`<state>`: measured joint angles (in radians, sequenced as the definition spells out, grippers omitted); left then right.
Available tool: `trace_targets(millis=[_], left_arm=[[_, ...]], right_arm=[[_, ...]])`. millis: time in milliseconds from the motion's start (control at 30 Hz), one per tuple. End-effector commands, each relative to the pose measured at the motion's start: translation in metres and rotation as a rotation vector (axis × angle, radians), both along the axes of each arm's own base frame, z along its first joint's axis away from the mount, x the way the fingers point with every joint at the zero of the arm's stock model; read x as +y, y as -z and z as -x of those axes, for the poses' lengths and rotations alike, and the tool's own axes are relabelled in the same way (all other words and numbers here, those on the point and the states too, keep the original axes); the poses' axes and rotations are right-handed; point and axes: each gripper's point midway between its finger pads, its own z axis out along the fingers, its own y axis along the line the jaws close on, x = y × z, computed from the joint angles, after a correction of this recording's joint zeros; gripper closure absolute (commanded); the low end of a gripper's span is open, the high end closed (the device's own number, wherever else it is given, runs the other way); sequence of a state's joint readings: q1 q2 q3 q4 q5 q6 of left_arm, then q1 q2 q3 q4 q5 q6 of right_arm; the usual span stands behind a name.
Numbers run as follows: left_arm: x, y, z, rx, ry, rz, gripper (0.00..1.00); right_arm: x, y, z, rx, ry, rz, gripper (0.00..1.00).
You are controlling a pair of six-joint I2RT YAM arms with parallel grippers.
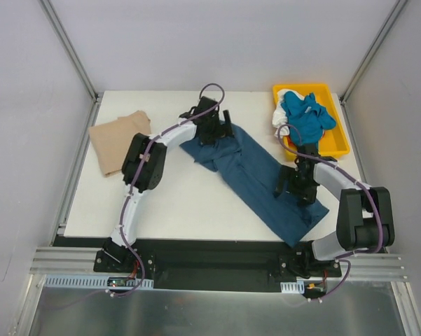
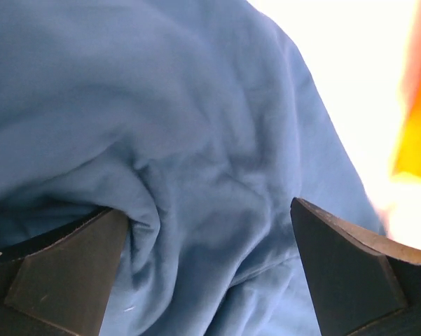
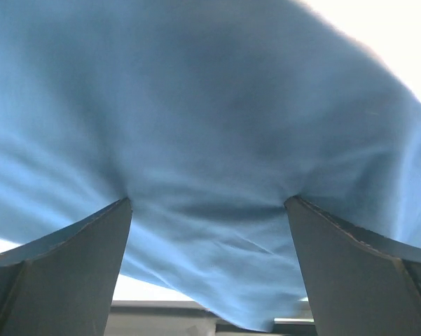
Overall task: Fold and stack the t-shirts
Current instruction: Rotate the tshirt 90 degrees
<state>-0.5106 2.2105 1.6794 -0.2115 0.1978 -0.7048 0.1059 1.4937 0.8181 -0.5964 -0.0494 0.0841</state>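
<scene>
The gripper (image 3: 209, 203) stands spread wide, its two dark fingers (image 3: 63, 266) rising from the lower corners. Both tips meet the blue shirt (image 3: 210, 105), and the cloth puckers at each. The shirt fills the span between the fingers and nearly everything beyond them, in soft creases. White table (image 3: 406, 35) shows past the shirt's edge, far beyond one tip. Between the finger bases lies a blurred grey strip (image 3: 161, 308).

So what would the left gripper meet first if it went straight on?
The dark blue t-shirt: the left gripper has its open jaws right at the bunched cloth, apparently touching it.
</scene>
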Motion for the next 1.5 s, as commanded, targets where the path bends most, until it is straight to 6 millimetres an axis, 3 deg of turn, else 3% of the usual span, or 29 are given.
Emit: trace_targets(millis=[0, 33, 100, 133, 200, 300, 467, 600, 767, 867, 1000, 1100, 1167, 1233, 1267, 1300, 1333, 1367, 1400, 1433, 1467], left_arm=[[-0.014, 0.031, -0.05, -0.025, 0.093, -0.096, 0.01], [-0.026, -0.004, -0.079, -0.115, 0.085, -0.05, 0.01], [-0.017, 0.003, -0.098, -0.076, 0.028, 0.013, 0.01], [-0.015, -0.008, -0.108, -0.087, 0.005, 0.049, 0.01], [-0.01, -0.012, -0.117, -0.085, -0.021, 0.088, 0.01], [-0.01, -0.023, -0.121, -0.121, -0.012, 0.089, 0.01], [0.014, -0.034, -0.137, -0.147, -0.056, 0.098, 0.01], [0.027, -0.059, -0.148, -0.207, -0.004, 0.164, 0.01], [0.04, -0.072, -0.156, -0.296, 0.053, 0.125, 0.01], [0.046, -0.068, -0.156, -0.287, 0.064, 0.135, 0.01], [0.05, -0.061, -0.166, -0.301, 0.081, 0.181, 0.01], [0.05, -0.082, -0.177, -0.361, 0.102, 0.253, 0.01], [0.039, -0.105, -0.169, -0.396, 0.178, 0.338, 0.01], [0.034, -0.145, -0.168, -0.476, 0.197, 0.37, 0.01], [0.031, -0.177, -0.161, -0.526, 0.213, 0.382, 0.01], [0.029, -0.192, -0.156, -0.55, 0.227, 0.386, 0.01], [0.027, -0.209, -0.147, -0.566, 0.254, 0.401, 0.01], [0.027, -0.25, -0.131, -0.626, 0.278, 0.414, 0.01], [0.028, -0.245, -0.12, -0.602, 0.288, 0.403, 0.01], [0.03, -0.254, -0.109, -0.608, 0.295, 0.398, 0.01], [0.034, -0.297, -0.084, -0.675, 0.312, 0.397, 0.01]], right_arm=[[0.039, -0.007, 0.022, 0.044, -0.076, -0.221, 0.03], [0.045, -0.009, 0.025, 0.044, -0.092, -0.244, 0.03], [0.069, -0.012, 0.04, 0.071, -0.191, -0.311, 0.03], [0.08, -0.014, 0.046, 0.085, -0.232, -0.35, 0.03], [0.112, -0.023, 0.065, 0.12, -0.337, -0.465, 0.03], [0.144, -0.026, 0.087, 0.159, -0.463, -0.52, 0.03], [0.191, -0.039, 0.123, 0.204, -0.684, -0.587, 0.03], [0.208, -0.064, 0.149, 0.173, -0.856, -0.644, 0.03], [0.205, -0.09, 0.156, 0.063, -0.968, -0.652, 0.03], [0.192, -0.097, 0.142, -0.053, -0.969, -0.545, 0.03], [0.177, -0.104, 0.104, -0.213, -0.919, -0.36, 0.03], [0.178, -0.107, 0.088, -0.25, -0.88, -0.33, 0.03], [0.182, -0.11, 0.077, -0.285, -0.856, -0.325, 0.03], [0.181, -0.112, 0.062, -0.329, -0.838, -0.275, 0.03], [0.179, -0.113, 0.052, -0.349, -0.82, -0.248, 0.03], [0.175, -0.11, 0.039, -0.353, -0.79, -0.197, 0.03], [0.177, -0.121, 0.024, -0.385, -0.763, -0.185, 0.03], [0.174, -0.125, 0.011, -0.39, -0.72, -0.174, 0.03], [0.175, -0.119, 0.002, -0.362, -0.701, -0.158, 0.03], [0.176, -0.12, -0.007, -0.366, -0.683, -0.148, 0.03], [0.18, -0.134, -0.024, -0.405, -0.667, -0.15, 0.03]])
